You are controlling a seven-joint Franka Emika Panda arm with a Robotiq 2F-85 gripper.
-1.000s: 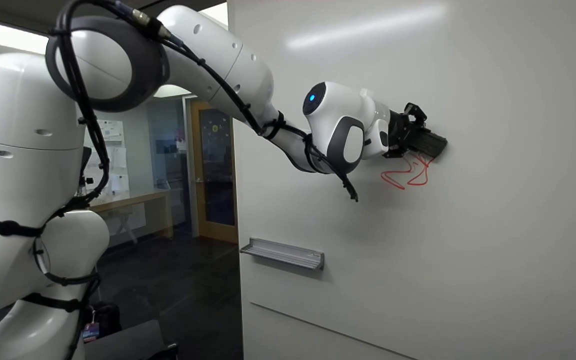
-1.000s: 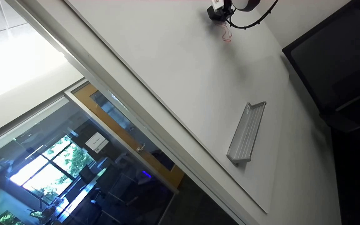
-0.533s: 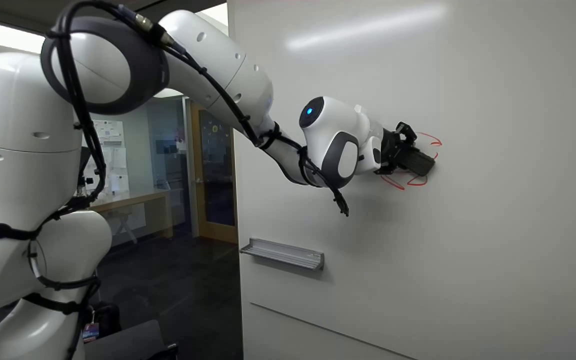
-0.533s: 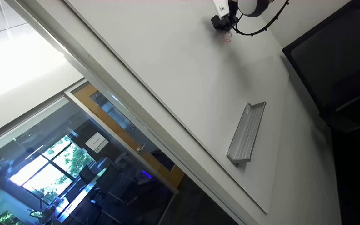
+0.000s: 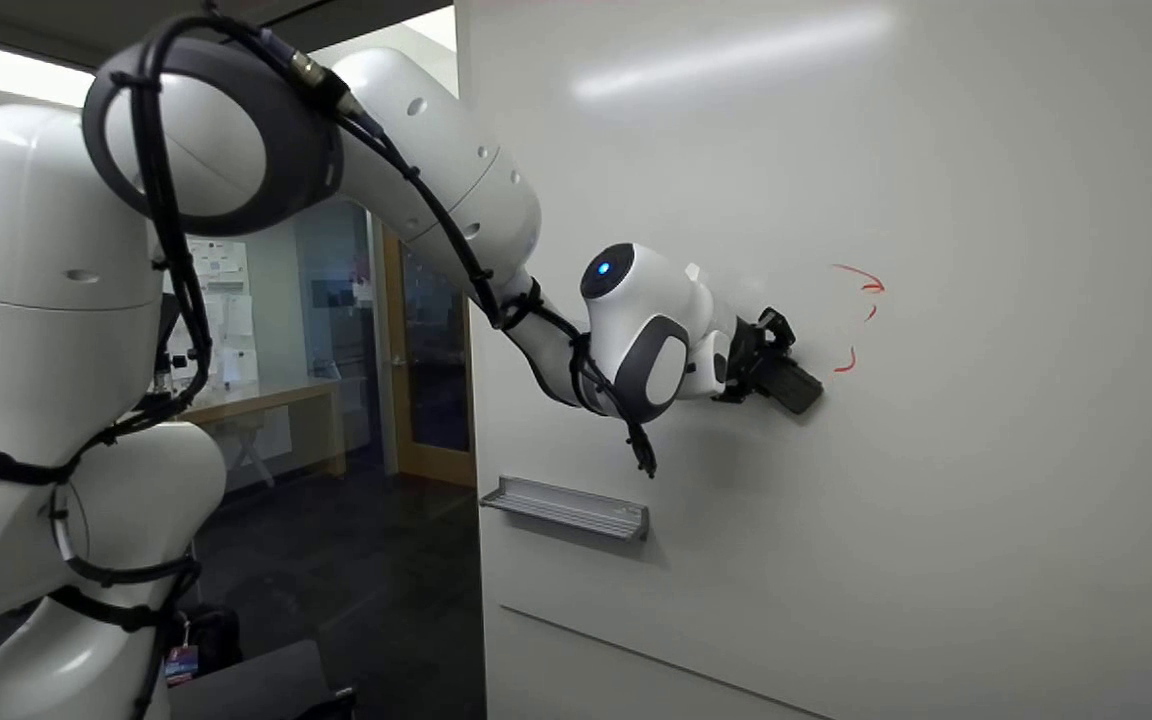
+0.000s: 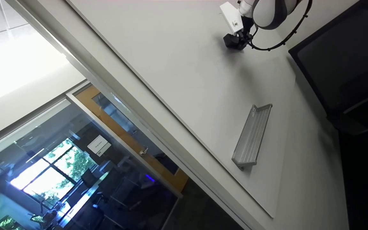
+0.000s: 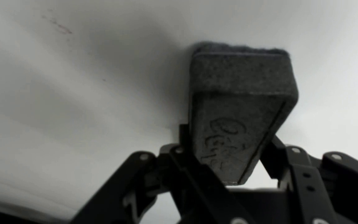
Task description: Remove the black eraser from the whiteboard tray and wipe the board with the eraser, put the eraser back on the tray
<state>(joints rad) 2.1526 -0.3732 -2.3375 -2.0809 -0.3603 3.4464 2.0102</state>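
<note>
The black eraser (image 5: 790, 386) is held tilted at the large white board (image 5: 986, 500). It also shows in an exterior view (image 6: 231, 41). In the wrist view the eraser (image 7: 244, 74) has its felt side against or very close to the board (image 7: 73, 124). My gripper (image 7: 228, 149) is shut on its two long sides; the gripper also shows in an exterior view (image 5: 761, 365). Short red marks (image 5: 858, 275) remain up and right of the eraser. Faint red specks (image 7: 62, 29) show in the wrist view. The grey tray (image 5: 566, 507) is bare, lower left of the gripper, and also shows bare here (image 6: 252, 137).
A cable (image 5: 644, 450) hangs from the arm between the gripper and the tray. A seam (image 5: 666, 663) runs low across the board. A large dark chair (image 6: 347, 54) stands beside the board. A wooden door (image 5: 431, 340) is beyond the board's edge.
My gripper has moved down and left across the board with the eraser. Most of the red scribble along its path is gone; a few short strokes show.
</note>
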